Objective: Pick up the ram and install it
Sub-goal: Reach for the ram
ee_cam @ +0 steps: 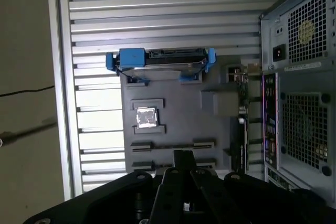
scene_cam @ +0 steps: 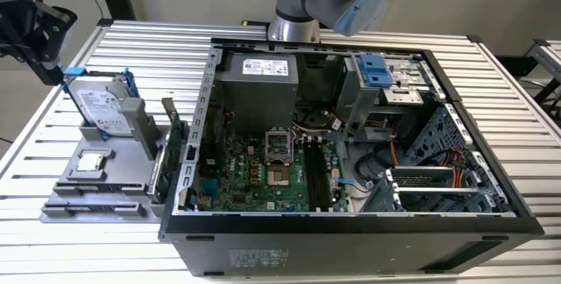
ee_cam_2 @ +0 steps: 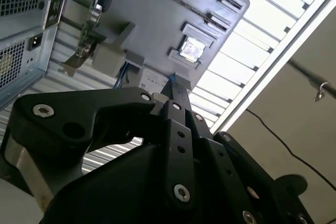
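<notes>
My black gripper (scene_cam: pixel 46 73) hangs high above the grey parts holder, at the exterior view's left. In both wrist views its fingers (ee_cam_2: pixel 176 90) meet at one tip (ee_cam: pixel 184 160), shut with nothing visible between them. The tip points down toward the holder (ee_cam: pixel 178 114), close to its two long slots (ee_cam: pixel 173 145). The ram is in the holder's two long slots. On the motherboard (scene_cam: pixel 263 185) inside the open computer case (scene_cam: pixel 351 231), the long black memory slots (scene_cam: pixel 316 172) lie beside the processor socket.
The holder carries a silver hard drive in a blue frame (scene_cam: pixel 101 103), a small square chip (scene_cam: pixel 90 162) and a green card (scene_cam: pixel 175 142) standing on edge against the case. The slatted metal table (scene_cam: pixel 517 100) extends around the case. The arm's base (scene_cam: pixel 293 27) stands behind it.
</notes>
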You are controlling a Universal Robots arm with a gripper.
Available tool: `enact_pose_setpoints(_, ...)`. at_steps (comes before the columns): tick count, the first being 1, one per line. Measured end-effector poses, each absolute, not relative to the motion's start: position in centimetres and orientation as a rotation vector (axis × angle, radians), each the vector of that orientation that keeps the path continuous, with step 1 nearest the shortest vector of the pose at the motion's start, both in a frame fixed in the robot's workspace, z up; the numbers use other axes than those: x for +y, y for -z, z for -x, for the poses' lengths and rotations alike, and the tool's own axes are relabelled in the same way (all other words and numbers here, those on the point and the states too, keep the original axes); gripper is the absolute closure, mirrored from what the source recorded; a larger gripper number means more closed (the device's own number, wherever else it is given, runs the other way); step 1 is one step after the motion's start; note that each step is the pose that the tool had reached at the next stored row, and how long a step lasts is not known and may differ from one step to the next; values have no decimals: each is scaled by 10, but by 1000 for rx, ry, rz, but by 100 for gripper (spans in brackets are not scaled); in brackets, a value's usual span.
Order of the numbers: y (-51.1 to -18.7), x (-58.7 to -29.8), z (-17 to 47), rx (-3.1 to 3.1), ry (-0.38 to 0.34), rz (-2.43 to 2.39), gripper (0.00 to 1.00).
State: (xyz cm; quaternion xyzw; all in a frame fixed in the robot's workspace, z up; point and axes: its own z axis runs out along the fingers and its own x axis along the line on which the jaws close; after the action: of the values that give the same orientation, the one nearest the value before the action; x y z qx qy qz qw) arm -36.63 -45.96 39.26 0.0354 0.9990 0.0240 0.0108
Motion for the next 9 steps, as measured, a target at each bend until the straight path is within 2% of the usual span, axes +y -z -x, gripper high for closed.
enact_pose_setpoints(9, -393, -476, 367, 3117, -75, -110, 100)
